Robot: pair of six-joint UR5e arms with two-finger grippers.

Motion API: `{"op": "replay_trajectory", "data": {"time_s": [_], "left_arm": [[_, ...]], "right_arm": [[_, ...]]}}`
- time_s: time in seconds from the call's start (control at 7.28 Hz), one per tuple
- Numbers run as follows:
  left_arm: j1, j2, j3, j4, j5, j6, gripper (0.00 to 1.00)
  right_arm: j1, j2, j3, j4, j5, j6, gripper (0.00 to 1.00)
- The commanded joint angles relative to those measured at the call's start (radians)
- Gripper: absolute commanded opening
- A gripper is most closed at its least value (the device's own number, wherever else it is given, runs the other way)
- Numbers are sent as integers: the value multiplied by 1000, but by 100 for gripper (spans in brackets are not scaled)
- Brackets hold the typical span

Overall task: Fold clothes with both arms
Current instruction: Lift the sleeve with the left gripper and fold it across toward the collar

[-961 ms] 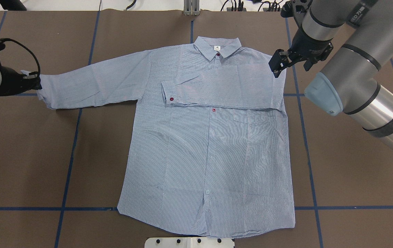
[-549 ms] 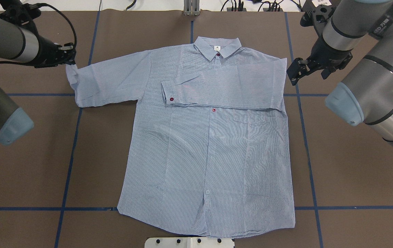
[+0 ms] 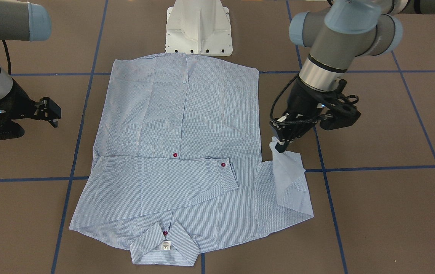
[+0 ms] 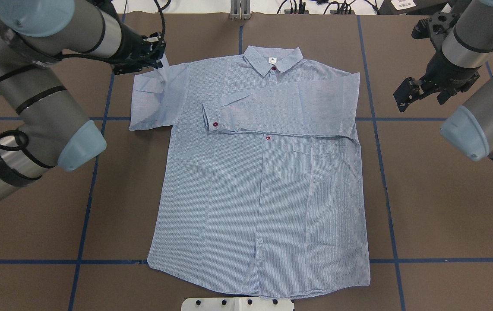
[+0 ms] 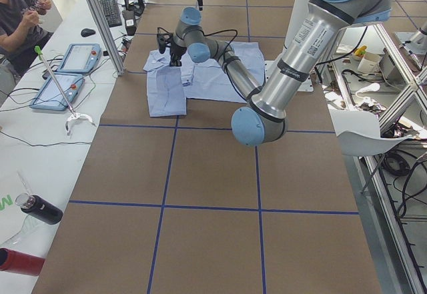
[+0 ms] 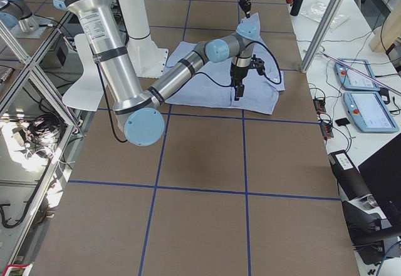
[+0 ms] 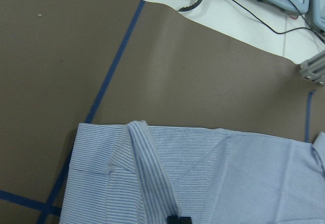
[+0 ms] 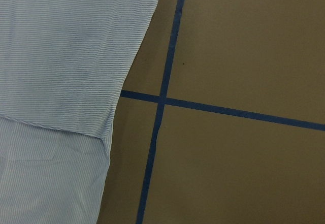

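Note:
The striped blue shirt [image 4: 263, 185] lies flat on the brown table, front up, collar [image 4: 272, 58] at the far side. One sleeve lies folded across the chest, its cuff [image 4: 212, 117] near the middle. My left gripper [image 4: 158, 60] is shut on the other sleeve's cuff [image 3: 278, 150] and holds it lifted beside the shoulder, the sleeve doubled back on itself [image 3: 286, 182]. In the left wrist view the pinched sleeve [image 7: 152, 173] runs up to the fingertips [image 7: 179, 219]. My right gripper [image 4: 404, 97] hangs open over bare table, clear of the shirt's edge [image 8: 117, 97], and holds nothing [image 3: 50, 112].
The white pedestal base [image 3: 199, 28] stands at the shirt's hem. Blue tape lines [image 4: 384, 185] grid the table. Beyond the table's far side are teach pendants [image 5: 80, 57], a dark bottle [image 5: 40, 211] and a seated person [image 5: 20, 14].
My left gripper has carried the sleeve cuff from far out on the left in toward the shirt's shoulder, doubling the sleeve. My right gripper has drawn away to the right of the shirt.

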Motion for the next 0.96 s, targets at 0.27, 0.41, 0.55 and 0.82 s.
{"op": "replay_trajectory", "data": {"time_s": [0.27, 0.41, 0.55, 0.82], "left_arm": [[45, -313, 268, -8, -6, -211, 0], [47, -359, 303, -9, -32, -242, 0], [56, -391, 315, -12, -41, -287, 0], [97, -412, 319, -11, -40, -296, 0]], "right_arm": [[26, -16, 7, -20, 18, -23, 100], [26, -16, 7, -19, 18, -23, 100], [26, -18, 4, -19, 18, -23, 100], [24, -16, 2, -17, 18, -23, 100]]}}
